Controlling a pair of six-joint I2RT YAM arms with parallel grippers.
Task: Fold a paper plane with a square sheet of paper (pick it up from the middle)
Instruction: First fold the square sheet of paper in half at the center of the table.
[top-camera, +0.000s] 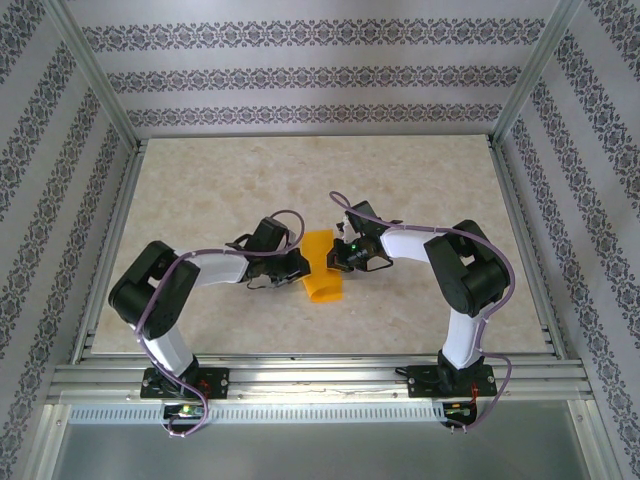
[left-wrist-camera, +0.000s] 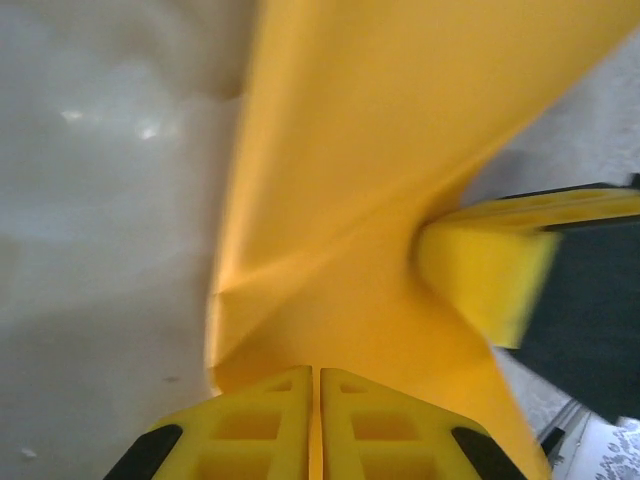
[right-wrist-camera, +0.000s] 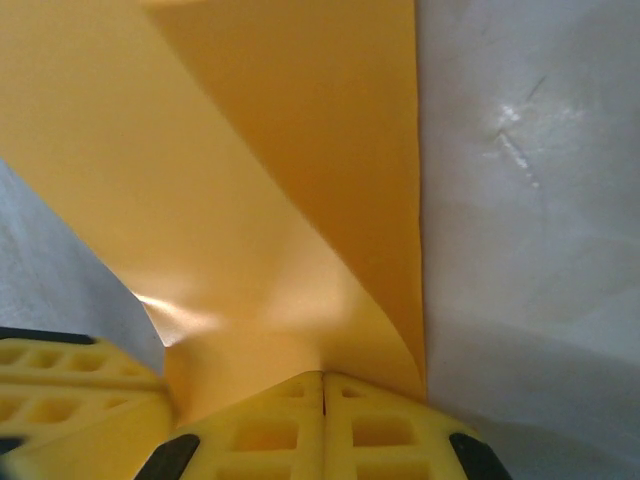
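Near edge: a silver aluminium frame rail (top-camera: 320, 372) closes the table's 6 o'clock side, just beyond both arm bases; there is little room to draw back that way.
Left gripper: the yellow-fingered left gripper (left-wrist-camera: 318, 425) sits at 9 o'clock of the paper, jaws slightly open around a fold of it.
Right gripper: the matching right gripper (right-wrist-camera: 322, 405) sits at 3 o'clock, jaws clamped on the paper's edge.
Paper: the thin bright orange square sheet of paper (top-camera: 320, 268) hangs bowed and twisted between the two grips at mid-table, its loose end trailing toward 6 o'clock. Whether that end touches the surface cannot be told.
Risk: pulling apart along the 9-to-3 line would likely tear the sheet. Closing in could knock fingertips together, as they sit just beside each other. The twist may set a stray crease.
Open room: the beige marbled tabletop (top-camera: 200, 190) lies bare toward 9, 12 and 3 o'clock, with the patterned walls (top-camera: 300, 75) well apart.
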